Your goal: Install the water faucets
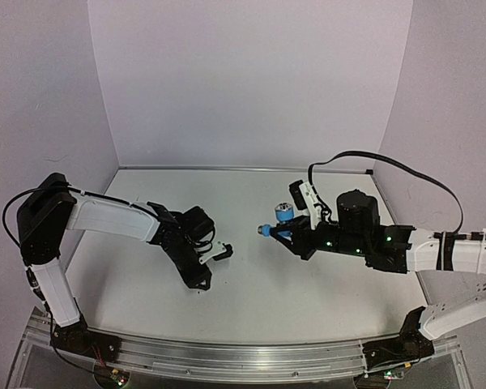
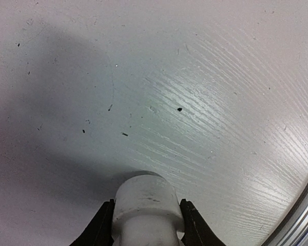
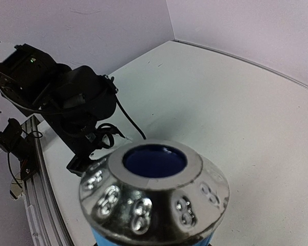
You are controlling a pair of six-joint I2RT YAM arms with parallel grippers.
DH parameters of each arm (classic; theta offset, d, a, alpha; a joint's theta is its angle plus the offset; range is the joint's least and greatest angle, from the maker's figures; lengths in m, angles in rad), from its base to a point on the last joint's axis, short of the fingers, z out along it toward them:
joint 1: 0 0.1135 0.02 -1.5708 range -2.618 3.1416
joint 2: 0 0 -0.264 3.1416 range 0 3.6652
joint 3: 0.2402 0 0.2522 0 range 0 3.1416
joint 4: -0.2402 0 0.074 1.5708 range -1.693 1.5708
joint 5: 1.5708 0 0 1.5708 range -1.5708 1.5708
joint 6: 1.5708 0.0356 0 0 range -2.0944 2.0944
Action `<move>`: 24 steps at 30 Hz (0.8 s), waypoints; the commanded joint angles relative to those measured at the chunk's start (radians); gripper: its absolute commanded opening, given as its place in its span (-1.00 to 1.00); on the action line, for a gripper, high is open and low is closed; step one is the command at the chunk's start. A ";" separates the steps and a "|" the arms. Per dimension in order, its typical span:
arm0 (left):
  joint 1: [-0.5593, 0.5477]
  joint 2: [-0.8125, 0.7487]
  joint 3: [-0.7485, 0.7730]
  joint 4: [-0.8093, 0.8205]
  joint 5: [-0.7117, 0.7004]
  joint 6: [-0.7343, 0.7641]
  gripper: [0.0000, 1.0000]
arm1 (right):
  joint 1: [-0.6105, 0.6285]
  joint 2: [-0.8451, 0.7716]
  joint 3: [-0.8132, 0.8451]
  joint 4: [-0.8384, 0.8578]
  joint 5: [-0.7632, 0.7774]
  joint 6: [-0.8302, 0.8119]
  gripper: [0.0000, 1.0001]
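The white fitting, a short plastic cylinder, sits between the black fingers of my left gripper, which press on both of its sides just above the table. From above, the left gripper mostly hides this white fitting. My right gripper is shut on the light-blue faucet, held off the table and aimed left. The right wrist view is filled by the faucet's chrome collar with its dark-blue opening; that gripper's fingers are hidden below it.
The white table is walled by white panels at the back and sides. An aluminium rail runs along the near edge. The left arm shows behind the faucet in the right wrist view. A black cable loops over the right arm.
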 commanded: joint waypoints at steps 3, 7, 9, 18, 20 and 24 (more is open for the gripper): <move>0.054 -0.199 0.059 0.026 0.136 -0.100 -0.99 | 0.007 -0.031 0.086 -0.072 -0.001 -0.132 -1.00; 0.186 -0.364 0.067 0.092 0.343 -0.219 -1.00 | 0.006 -0.008 0.138 -0.099 0.010 -0.229 -1.00; 0.237 -0.411 0.069 0.125 0.421 -0.268 -1.00 | 0.006 0.006 0.160 -0.098 0.013 -0.255 -1.00; 0.495 -0.438 0.138 0.550 1.032 -0.719 -1.00 | 0.006 0.154 0.399 -0.112 0.126 -0.462 -1.00; 0.513 -0.412 0.159 0.645 1.109 -0.830 -1.00 | 0.006 0.183 0.441 -0.112 0.114 -0.517 -1.00; 0.526 -0.343 0.236 0.717 1.208 -0.954 -1.00 | 0.006 0.228 0.515 -0.094 0.034 -0.634 -1.00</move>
